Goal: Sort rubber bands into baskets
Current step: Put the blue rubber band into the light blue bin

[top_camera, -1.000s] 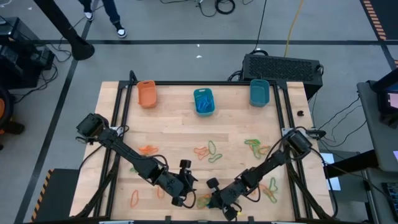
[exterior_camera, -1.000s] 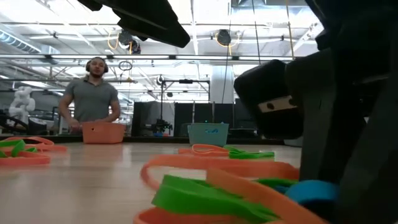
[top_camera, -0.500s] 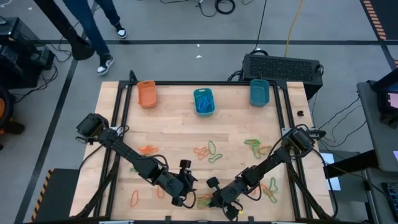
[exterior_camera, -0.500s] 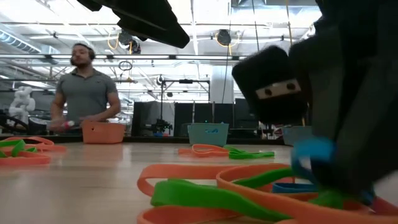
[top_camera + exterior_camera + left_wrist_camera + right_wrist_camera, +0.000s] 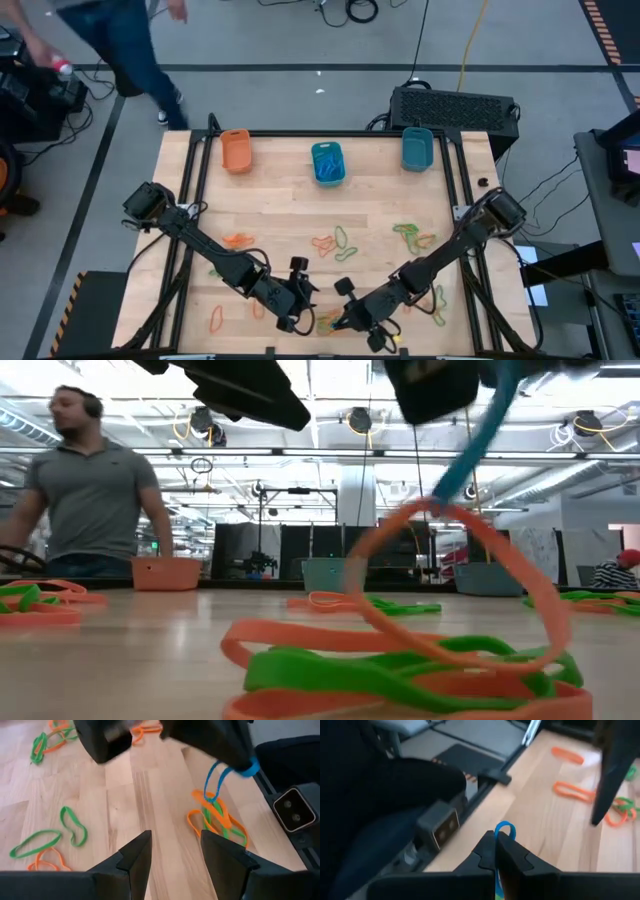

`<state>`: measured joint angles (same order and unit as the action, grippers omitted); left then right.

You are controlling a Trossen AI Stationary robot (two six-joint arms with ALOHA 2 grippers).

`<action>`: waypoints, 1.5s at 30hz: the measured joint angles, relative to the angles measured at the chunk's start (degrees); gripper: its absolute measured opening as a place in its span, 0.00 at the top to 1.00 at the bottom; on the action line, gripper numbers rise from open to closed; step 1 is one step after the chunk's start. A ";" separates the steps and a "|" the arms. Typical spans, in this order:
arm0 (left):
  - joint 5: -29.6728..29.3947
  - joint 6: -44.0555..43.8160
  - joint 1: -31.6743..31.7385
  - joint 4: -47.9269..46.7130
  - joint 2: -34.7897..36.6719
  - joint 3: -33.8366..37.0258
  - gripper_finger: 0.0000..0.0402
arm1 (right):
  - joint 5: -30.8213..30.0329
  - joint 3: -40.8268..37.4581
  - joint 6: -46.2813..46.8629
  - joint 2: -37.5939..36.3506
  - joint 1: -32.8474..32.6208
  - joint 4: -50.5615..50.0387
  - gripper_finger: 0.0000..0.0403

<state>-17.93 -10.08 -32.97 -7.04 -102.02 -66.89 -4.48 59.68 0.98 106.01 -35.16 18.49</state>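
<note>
Above the pile (image 5: 400, 670) — blue rubber band (image 5: 487, 432) hangs near-vertical, pinched.

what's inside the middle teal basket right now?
The high view shows blue rubber bands piled in the middle teal basket. No other colour shows on top; anything beneath the pile is covered.
</note>
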 joint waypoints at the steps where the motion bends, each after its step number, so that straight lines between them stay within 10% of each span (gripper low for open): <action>1: -0.06 0.01 0.00 0.43 0.00 0.00 0.56 | 0.02 0.00 0.40 -0.62 0.06 0.14 1.00; 23: -0.23 6.37 1.28 25.23 0.02 8.69 0.56 | 1.13 -12.85 8.84 -2.66 5.59 32.73 1.00; 45: -1.21 7.51 2.63 26.28 0.02 9.05 0.62 | -10.50 -12.85 9.30 -2.66 6.25 33.40 1.00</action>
<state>-19.14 -2.57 -30.35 19.24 -102.00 -57.84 -14.98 46.83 10.28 103.35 -28.91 51.89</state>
